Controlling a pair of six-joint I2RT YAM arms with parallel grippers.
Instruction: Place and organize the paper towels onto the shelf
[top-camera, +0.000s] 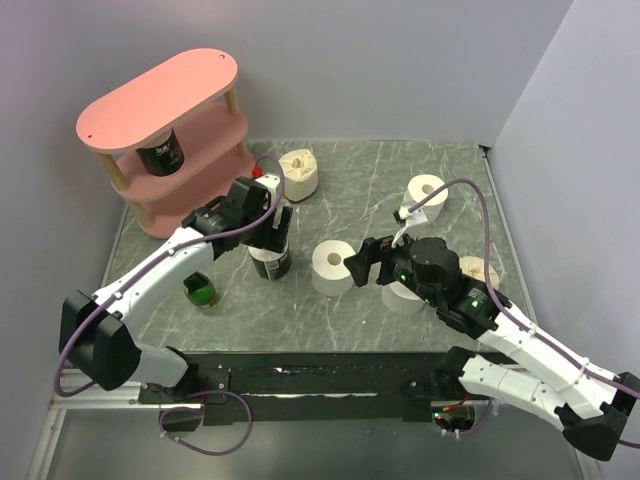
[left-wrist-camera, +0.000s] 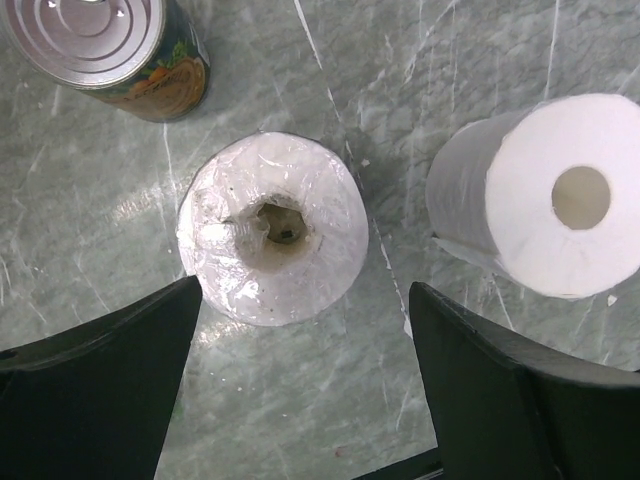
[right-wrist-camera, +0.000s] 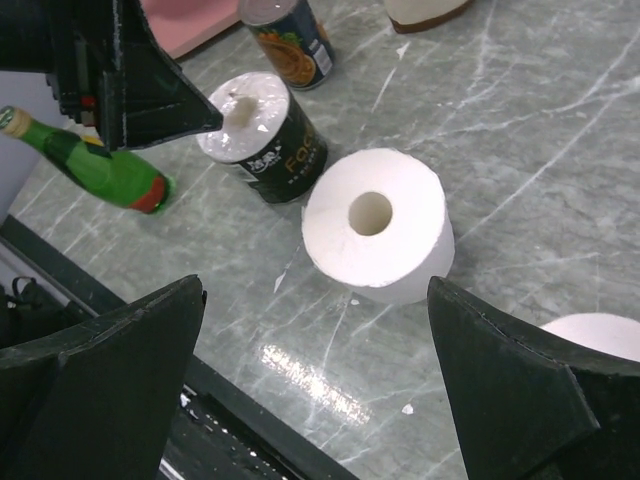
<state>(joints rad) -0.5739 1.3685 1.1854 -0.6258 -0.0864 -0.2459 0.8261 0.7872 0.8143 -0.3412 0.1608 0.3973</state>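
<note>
Several paper towels stand on the table: one in the middle (top-camera: 331, 266) (right-wrist-camera: 375, 225) (left-wrist-camera: 555, 195), one at the back right (top-camera: 428, 193), a yellowish one (top-camera: 299, 172) near the shelf, and two partly under my right arm (top-camera: 405, 297) (top-camera: 481, 271). The pink shelf (top-camera: 160, 100) stands at the back left. My right gripper (top-camera: 362, 262) (right-wrist-camera: 316, 300) is open, just short of the middle roll, with nothing between its fingers. My left gripper (top-camera: 275, 225) (left-wrist-camera: 305, 300) is open above another paper towel in a dark labelled wrapper with a crinkled white top (left-wrist-camera: 270, 228) (right-wrist-camera: 262, 135).
A dark-wrapped paper towel sits on the shelf's middle tier. A green bottle (top-camera: 200, 290) (right-wrist-camera: 95, 165) stands by my left forearm. An orange-labelled can (left-wrist-camera: 110, 50) (right-wrist-camera: 290, 40) stands beyond the white-topped paper towel. Walls close in the back and both sides.
</note>
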